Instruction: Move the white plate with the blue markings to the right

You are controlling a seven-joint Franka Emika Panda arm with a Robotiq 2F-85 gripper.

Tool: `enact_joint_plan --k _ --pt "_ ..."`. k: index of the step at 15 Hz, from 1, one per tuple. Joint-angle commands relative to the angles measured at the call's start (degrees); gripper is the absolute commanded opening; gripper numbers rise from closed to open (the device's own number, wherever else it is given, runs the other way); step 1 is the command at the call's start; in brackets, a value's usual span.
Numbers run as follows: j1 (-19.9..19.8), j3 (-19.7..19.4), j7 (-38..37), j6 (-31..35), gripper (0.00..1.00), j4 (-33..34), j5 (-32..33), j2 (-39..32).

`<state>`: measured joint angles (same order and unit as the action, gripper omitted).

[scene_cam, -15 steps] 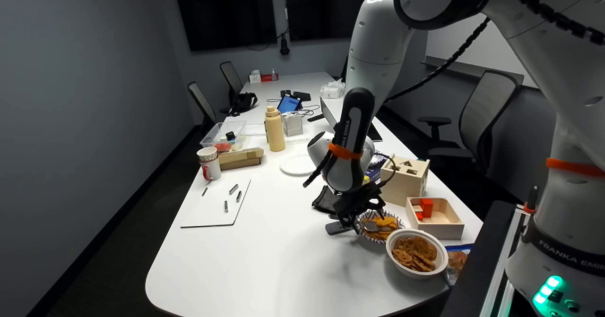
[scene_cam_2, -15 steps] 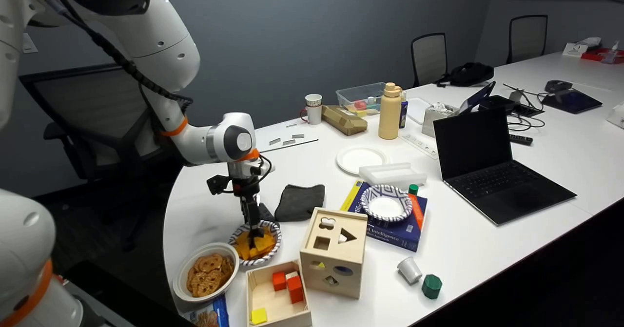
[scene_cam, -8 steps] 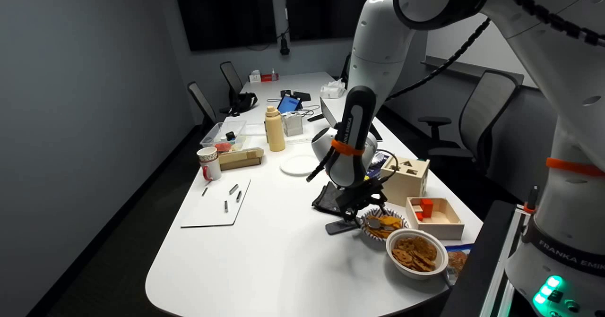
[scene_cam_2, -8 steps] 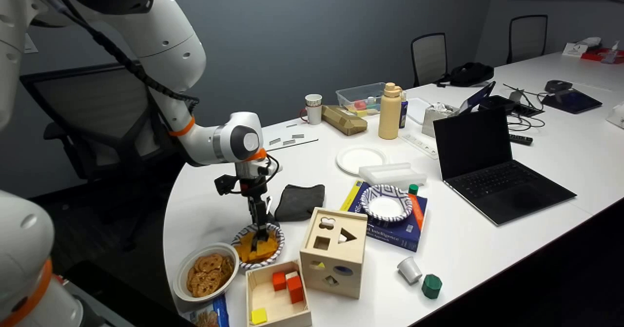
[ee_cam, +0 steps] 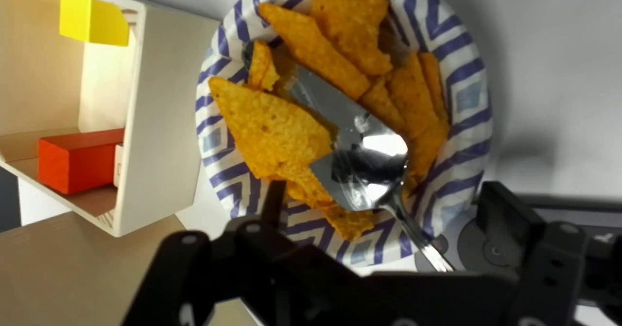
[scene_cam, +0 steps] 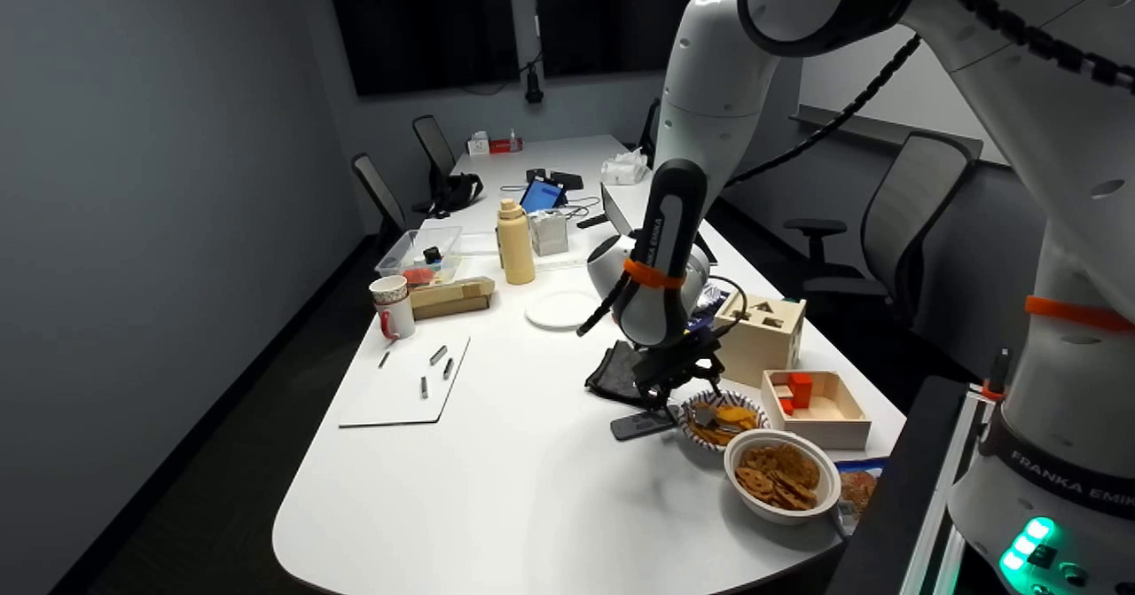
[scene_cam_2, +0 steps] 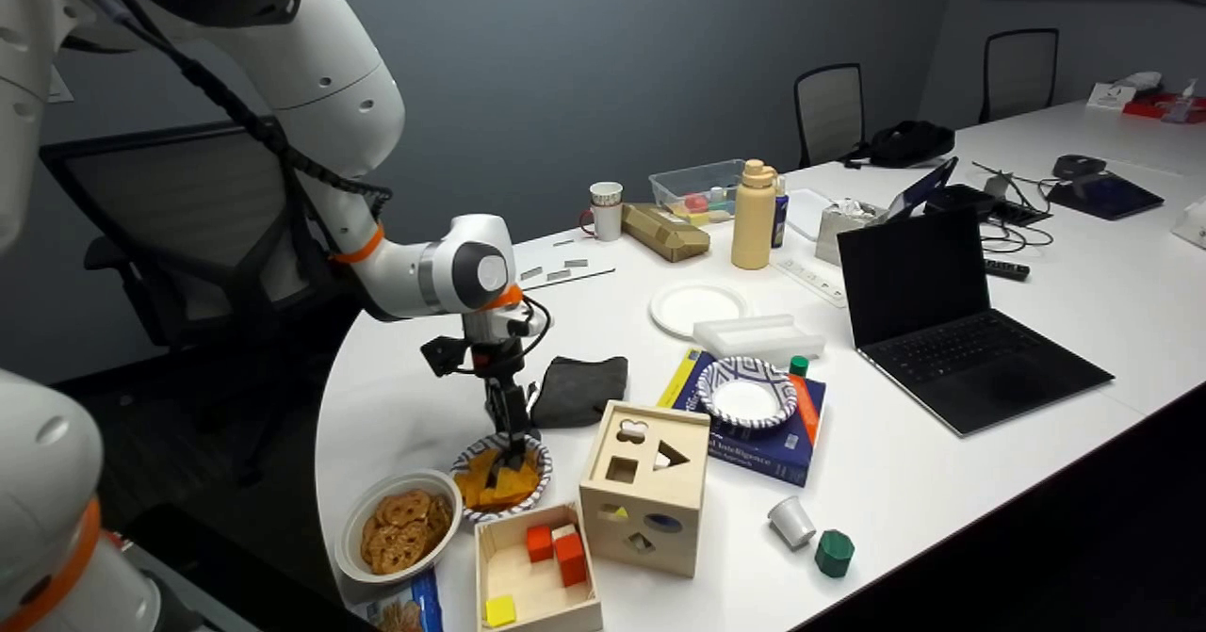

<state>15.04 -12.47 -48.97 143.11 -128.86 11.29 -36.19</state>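
In my wrist view, the central plate [ee_cam: 469, 131] held chips [ee_cam: 272, 127] and a spoon [ee_cam: 362, 165], the upper-left box [ee_cam: 167, 112] blocks [ee_cam: 82, 161]; I had the tool [ee_cam: 384, 198] spread wide at bottom.

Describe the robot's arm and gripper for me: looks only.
The arm is white with smooth rounded segments, orange straps and a ribbed black cable outside. A black base band reads FRANKA; green lights glow below. The gripper is black, two-fingered.

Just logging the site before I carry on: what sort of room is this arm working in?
Most likely an office meeting room: a long white table, office chairs along both sides of it, and two large wall screens beyond its far end.
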Motion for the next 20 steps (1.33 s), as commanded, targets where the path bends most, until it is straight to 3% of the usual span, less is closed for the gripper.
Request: enact_joint_plan --k 1,5,11,20 --pt "-1.29 1.84 6.18 2.49 1.00 -0.78 1.36 1.31" --pt "-1.38 3.11 13.31 3.47 1.00 -2.16 0.62 2.98" --pt "-3.81 6.65 22.76 -0.86 1.00 -3.53 -3.59 4.34" --pt "-2.71 6.43 21.62 -10.04 1.00 -2.63 -2.88 3.21"
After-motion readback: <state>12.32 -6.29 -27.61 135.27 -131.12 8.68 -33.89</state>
